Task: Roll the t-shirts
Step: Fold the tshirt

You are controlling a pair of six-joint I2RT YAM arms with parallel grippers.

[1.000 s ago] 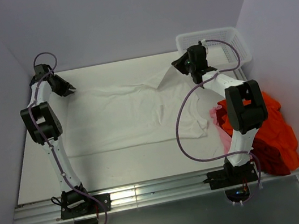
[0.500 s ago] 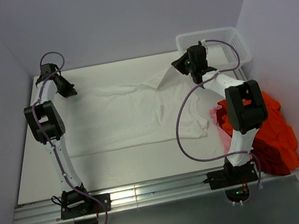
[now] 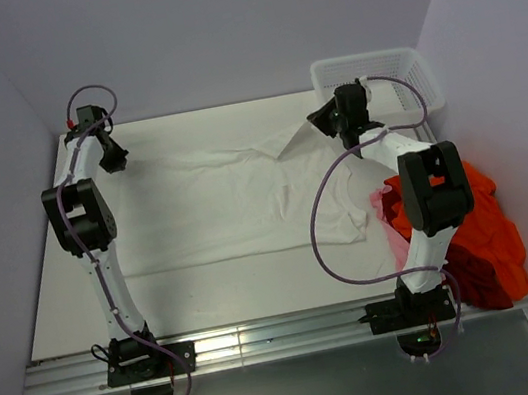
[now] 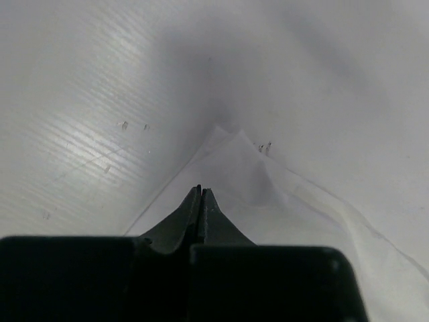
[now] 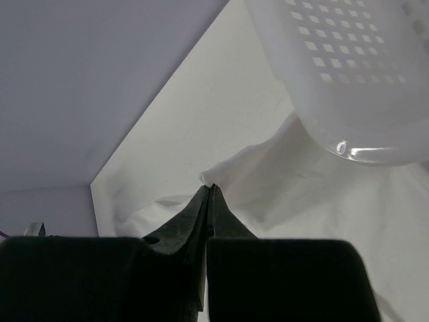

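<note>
Corner of white t-shirt point(image 3: 214, 201) sits pinched in shut right claw; left claw point(image 3: 119, 163) is shut and empty.

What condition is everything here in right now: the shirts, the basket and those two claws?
white t-shirt: spread out on the table, not rolled, far right corner pulled up.
orange-red t-shirts: crumpled in a heap at the table's right edge.
basket: upright at the far right corner.
left gripper: shut, empty, over the white t-shirt's far left corner.
right gripper: shut, pinching its far right corner.
</note>
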